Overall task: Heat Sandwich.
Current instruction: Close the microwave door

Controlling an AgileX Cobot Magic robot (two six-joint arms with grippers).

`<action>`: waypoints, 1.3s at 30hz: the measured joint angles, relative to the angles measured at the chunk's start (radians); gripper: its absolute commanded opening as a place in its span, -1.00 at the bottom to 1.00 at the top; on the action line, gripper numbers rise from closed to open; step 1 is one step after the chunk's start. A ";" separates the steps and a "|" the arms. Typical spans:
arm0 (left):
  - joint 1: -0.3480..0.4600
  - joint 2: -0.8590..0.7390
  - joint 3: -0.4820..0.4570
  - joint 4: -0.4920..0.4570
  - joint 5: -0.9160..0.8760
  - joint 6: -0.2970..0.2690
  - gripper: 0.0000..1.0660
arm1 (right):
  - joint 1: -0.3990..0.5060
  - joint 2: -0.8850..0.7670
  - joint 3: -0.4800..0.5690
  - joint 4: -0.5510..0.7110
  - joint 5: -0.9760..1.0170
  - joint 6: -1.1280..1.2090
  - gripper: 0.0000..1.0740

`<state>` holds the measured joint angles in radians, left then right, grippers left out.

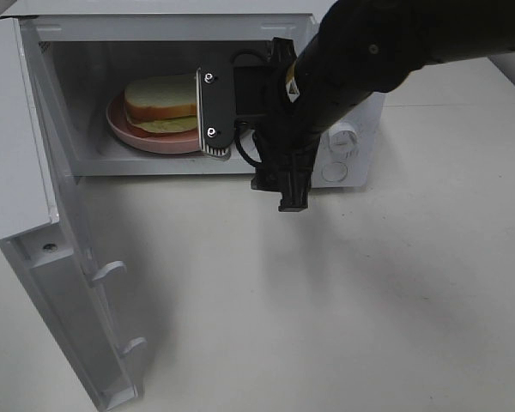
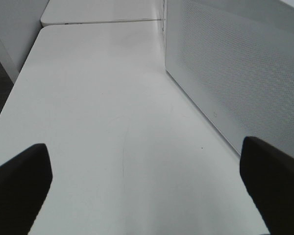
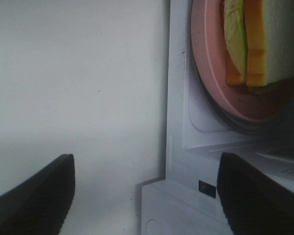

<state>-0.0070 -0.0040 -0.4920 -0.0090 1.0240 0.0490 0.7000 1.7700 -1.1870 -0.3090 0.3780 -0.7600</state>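
Pink plate (image 1: 146, 140) holds the sandwich (image 1: 160, 99) inside the microwave (image 1: 172, 27) — its door (image 1: 26, 172) hangs open. The right gripper (image 3: 146, 196) is at the opening, fingers wide, holding nothing. The left gripper (image 2: 147, 191) — fingers wide too — is over the table (image 2: 103, 98).

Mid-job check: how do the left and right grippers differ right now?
The right gripper faces the open microwave, with the sandwich and plate just ahead; the left gripper faces the table beside a perforated white panel. The right gripper's arm shows in the high view; the left gripper is out of it. Shared: both open, both empty.
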 measured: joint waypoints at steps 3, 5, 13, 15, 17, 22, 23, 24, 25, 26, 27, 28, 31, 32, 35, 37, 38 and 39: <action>0.000 0.000 0.000 0.000 0.000 0.000 0.98 | 0.000 -0.066 0.072 0.000 0.000 0.002 0.42; 0.000 0.000 0.000 0.000 0.000 0.000 0.98 | 0.000 -0.080 0.087 0.000 0.000 0.003 0.42; 0.000 0.000 0.000 0.000 0.000 0.000 0.98 | 0.000 -0.240 0.225 0.000 0.000 0.063 0.42; 0.000 0.000 0.000 0.000 0.000 0.000 0.98 | 0.000 -0.255 0.238 0.000 0.000 0.071 0.42; 0.000 0.000 0.000 0.000 0.000 0.000 0.98 | 0.000 -0.313 0.285 0.000 0.000 0.106 0.42; 0.000 0.000 0.000 0.000 0.000 0.000 0.98 | 0.000 -0.403 0.356 0.003 0.001 0.178 0.42; 0.000 0.000 0.000 0.000 0.000 0.000 0.98 | 0.000 -0.424 0.372 0.003 0.001 0.197 0.42; 0.000 0.000 0.000 0.000 0.000 0.000 0.98 | 0.000 -0.424 0.372 0.003 0.001 0.197 0.42; 0.000 0.000 0.000 0.000 0.000 0.000 0.98 | 0.000 -0.444 0.388 0.006 0.001 0.214 0.42; 0.000 0.000 0.000 0.000 0.000 0.000 0.98 | 0.000 -0.483 0.416 0.018 0.001 0.253 0.42; 0.000 0.000 0.000 0.000 0.000 0.000 0.98 | 0.000 -0.506 0.431 0.024 0.001 0.276 0.42; 0.000 0.000 0.000 0.000 0.000 0.000 0.98 | 0.000 -0.528 0.447 0.031 0.001 0.301 0.42; 0.000 0.000 0.000 0.000 0.000 0.000 0.98 | 0.000 -0.591 0.483 0.053 0.008 0.373 0.42; 0.000 0.000 0.000 0.000 0.000 0.000 0.98 | 0.000 -0.613 0.495 0.065 0.018 0.400 0.42; 0.000 0.000 0.000 0.000 0.000 0.000 0.98 | 0.000 -0.653 0.515 0.089 0.046 0.447 0.42; 0.000 0.000 0.000 0.000 0.000 0.000 0.98 | 0.000 -0.710 0.527 0.122 0.111 0.514 0.42; 0.000 0.000 0.000 0.000 0.000 0.000 0.98 | 0.000 -0.730 0.528 0.127 0.139 0.537 0.42; 0.000 0.000 0.000 0.000 0.000 0.000 0.98 | 0.000 -0.730 0.528 0.127 0.139 0.537 0.42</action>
<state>-0.0070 -0.0040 -0.4920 -0.0090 1.0240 0.0490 0.7000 1.0400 -0.6590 -0.1820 0.5170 -0.2230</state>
